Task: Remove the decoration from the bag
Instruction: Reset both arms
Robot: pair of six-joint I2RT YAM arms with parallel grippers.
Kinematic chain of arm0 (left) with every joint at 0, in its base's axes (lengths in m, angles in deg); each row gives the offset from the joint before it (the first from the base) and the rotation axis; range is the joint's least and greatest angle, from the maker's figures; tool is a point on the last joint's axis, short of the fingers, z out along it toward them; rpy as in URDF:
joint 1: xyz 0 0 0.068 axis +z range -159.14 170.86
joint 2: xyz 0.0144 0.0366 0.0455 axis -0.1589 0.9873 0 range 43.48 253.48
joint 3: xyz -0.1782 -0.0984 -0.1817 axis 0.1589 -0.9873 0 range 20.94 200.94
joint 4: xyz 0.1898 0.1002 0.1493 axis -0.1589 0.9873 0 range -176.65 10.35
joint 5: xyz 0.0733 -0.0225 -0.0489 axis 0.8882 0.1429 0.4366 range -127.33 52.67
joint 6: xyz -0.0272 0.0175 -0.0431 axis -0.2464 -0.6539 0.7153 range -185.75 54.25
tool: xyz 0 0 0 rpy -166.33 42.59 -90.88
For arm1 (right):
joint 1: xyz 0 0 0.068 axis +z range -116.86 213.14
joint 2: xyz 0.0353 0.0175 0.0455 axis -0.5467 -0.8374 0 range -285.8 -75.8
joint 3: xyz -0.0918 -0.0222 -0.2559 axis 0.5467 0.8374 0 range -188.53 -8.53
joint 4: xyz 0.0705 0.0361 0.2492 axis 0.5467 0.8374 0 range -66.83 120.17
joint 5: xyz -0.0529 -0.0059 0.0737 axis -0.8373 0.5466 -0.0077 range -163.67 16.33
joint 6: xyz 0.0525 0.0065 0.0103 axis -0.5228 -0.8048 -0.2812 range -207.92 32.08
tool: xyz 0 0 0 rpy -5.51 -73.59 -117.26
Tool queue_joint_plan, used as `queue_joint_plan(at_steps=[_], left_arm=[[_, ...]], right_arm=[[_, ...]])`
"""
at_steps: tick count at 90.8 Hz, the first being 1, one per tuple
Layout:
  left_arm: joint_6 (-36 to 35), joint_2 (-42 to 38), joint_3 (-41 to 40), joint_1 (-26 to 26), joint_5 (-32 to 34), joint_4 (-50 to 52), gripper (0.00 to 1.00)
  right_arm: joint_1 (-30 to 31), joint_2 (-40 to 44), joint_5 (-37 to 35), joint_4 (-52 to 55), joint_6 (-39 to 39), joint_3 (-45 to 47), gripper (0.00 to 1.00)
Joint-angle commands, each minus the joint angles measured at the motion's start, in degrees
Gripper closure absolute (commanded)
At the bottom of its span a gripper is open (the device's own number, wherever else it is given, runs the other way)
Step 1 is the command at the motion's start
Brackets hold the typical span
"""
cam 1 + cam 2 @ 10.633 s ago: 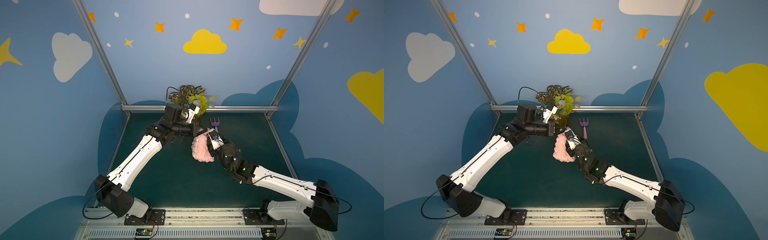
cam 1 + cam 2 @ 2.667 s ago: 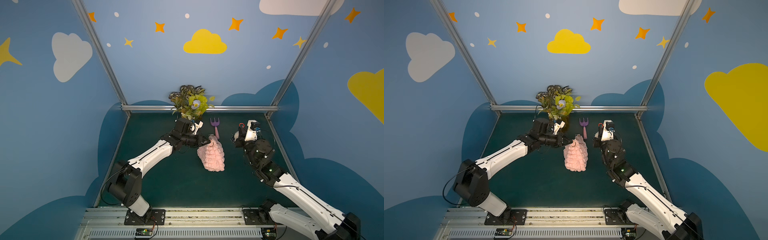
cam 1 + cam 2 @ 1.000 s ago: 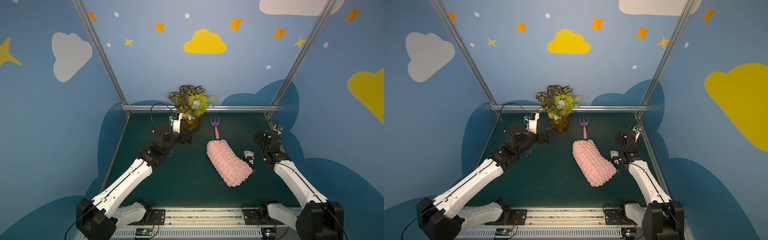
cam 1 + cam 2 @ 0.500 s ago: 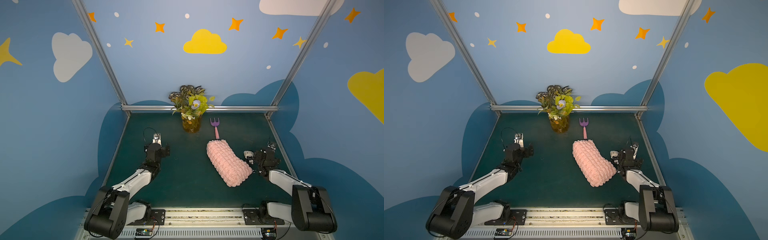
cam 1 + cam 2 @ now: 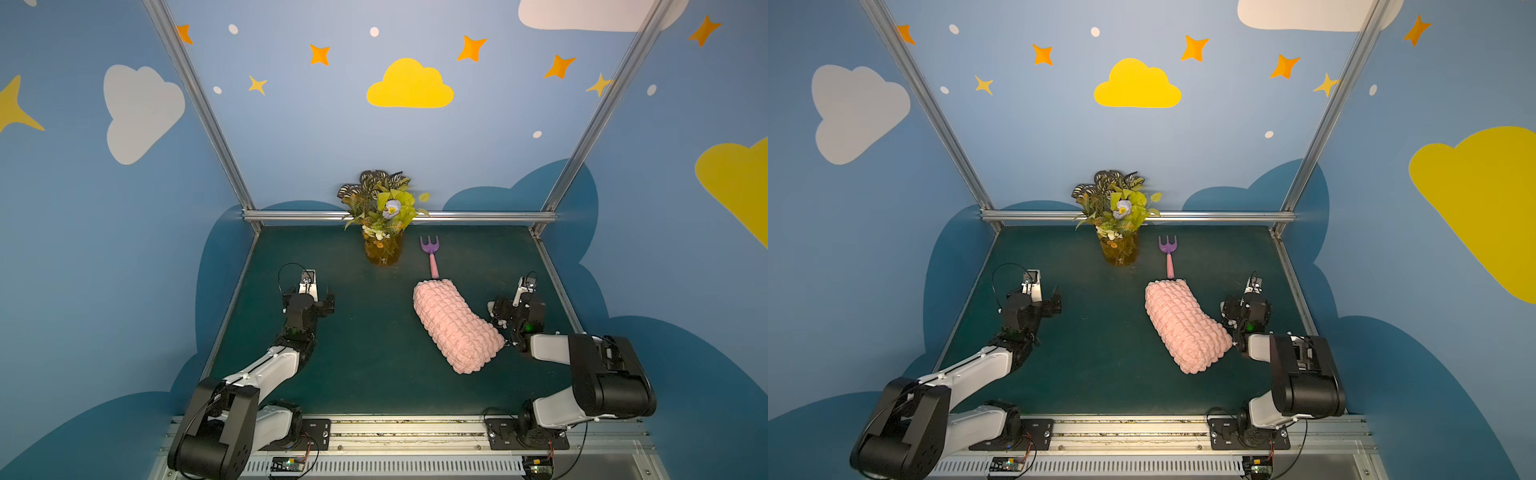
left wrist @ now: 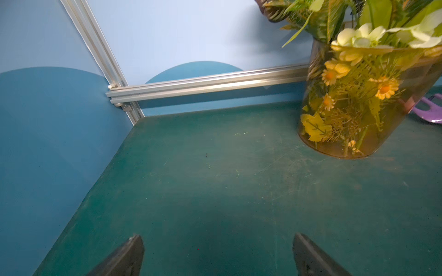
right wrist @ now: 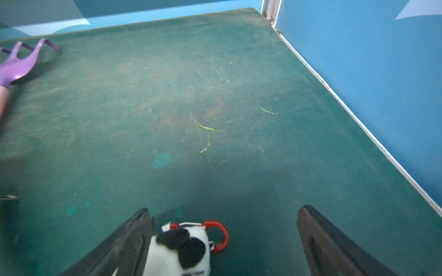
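Setting: blue walls painted with clouds and stars enclose a dark green table mat (image 5: 374, 365); 12 o'clock is the far wall.
Bag: soft pink bubble-quilted pouch (image 5: 455, 326) lying flat at about 4 o'clock of the mat, its length running from 11 to 5 o'clock.
Decoration: small white plush charm with black patches (image 7: 178, 248) and a red clasp (image 7: 221, 235), resting on the mat off the pouch, just beside it at its 3 o'clock.
Right gripper: (image 7: 223, 210) low over the mat at 3 o'clock, jaws spread wide; the charm sits between them close against one finger, clear of the other, not pinched.
Left gripper: (image 6: 217, 236) at 9 o'clock, jaws spread wide with only bare mat between them.
Vase: amber see-through vase of artificial flowers (image 5: 383, 249) upright at 12 o'clock.
Fork: purple toy garden fork with a pink handle (image 5: 432, 257) at 1 o'clock, tines toward 12, handle end just at the pouch's far end.
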Motion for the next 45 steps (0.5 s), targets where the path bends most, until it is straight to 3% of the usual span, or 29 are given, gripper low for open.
queue_joint_plan(at_steps=[1,12,23,32,45], left_arm=[[-0.46,3.66,-0.01,0.66,-1.55,-4.09,0.00],[-2.06,11.94,-0.80,1.41,-2.50,-13.95,0.00],[-3.71,20.76,-0.03,2.40,-7.84,-21.58,0.00],[-2.68,19.00,1.12,2.79,-8.66,-15.86,0.00],[-2.48,19.66,0.88,3.08,-9.19,-17.52,0.00]], right_arm=[[0.53,1.69,0.61,2.51,0.81,-1.93,0.02],[0.98,1.62,-0.25,2.46,0.99,-1.99,0.02],[1.21,1.67,-0.35,3.00,1.45,-2.24,0.02],[1.34,1.53,-0.45,2.99,1.47,-2.32,0.02],[1.38,1.57,-0.44,3.01,1.46,-2.36,0.02]])
